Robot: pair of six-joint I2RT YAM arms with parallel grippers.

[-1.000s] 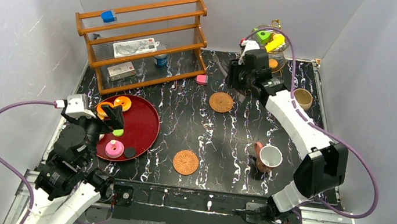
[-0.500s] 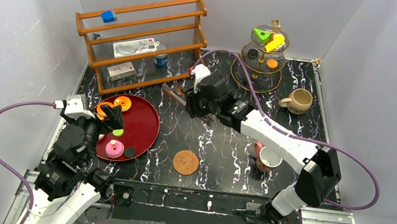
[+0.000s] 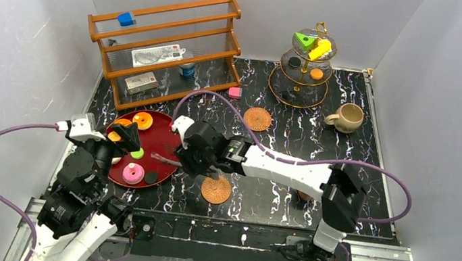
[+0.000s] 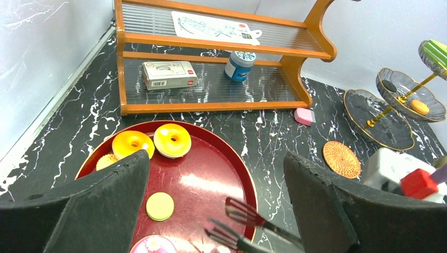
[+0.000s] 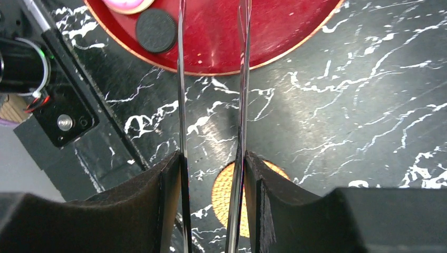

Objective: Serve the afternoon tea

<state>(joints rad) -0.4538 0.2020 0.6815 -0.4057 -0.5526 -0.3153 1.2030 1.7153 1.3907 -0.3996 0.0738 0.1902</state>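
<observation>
Your right gripper [image 3: 189,157], clamped on the tongs [image 3: 166,160], has swung from the tiered stand [image 3: 287,97] to the red tray [image 3: 173,137], probably for its next pick. Your left gripper [image 4: 216,179] gapes empty.

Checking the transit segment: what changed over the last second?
Right gripper, jaws shut on the tongs, swung from the tiered stand leftward and nearer; tong tips now over the red tray. Left gripper, open, barely shifted. Beige mug and coasters unmoved.
</observation>
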